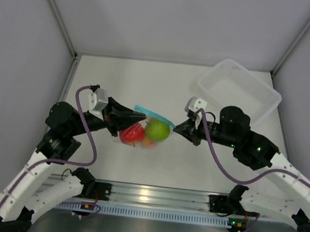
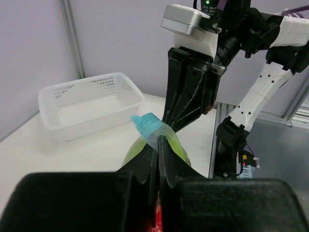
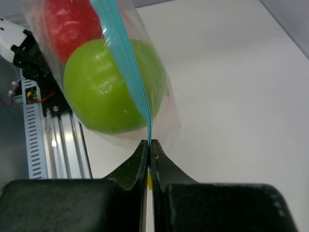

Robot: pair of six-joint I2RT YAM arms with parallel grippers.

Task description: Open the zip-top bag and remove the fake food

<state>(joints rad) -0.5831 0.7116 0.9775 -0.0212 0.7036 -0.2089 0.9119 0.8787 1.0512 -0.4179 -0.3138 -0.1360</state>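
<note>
Near the middle of the bench [image 1: 194, 165], the zip-top bag [image 1: 150, 121] hangs stretched between the two arms. At the bag's 9 o'clock side, the left gripper [image 1: 122, 120] is pinched tight on the plastic. Its wrist view shows the closed tips gripping clear film just beside the teal corner of the zip strip [image 3: 120, 58]. At 3 o'clock the right gripper [image 1: 179, 128] is likewise clamped with no gap, its tips closed on the other end of that strip.

From the top camera the strip runs along the bag's 12 o'clock edge. In the right wrist view its two sides lie together as one thin blue line.

Inside the bag sits the fake food [image 1: 156, 130]. A red fruit [image 1: 132, 133] lies toward 9 o'clock, and a lime green fruit [image 3: 106, 87] touches it toward 3 o'clock. An orange fruit [image 1: 148, 143] is partly hidden under both at 6 o'clock.

A white perforated basket [image 1: 239, 91] stands at about 1 o'clock on the bench, well apart from the bag.
</note>
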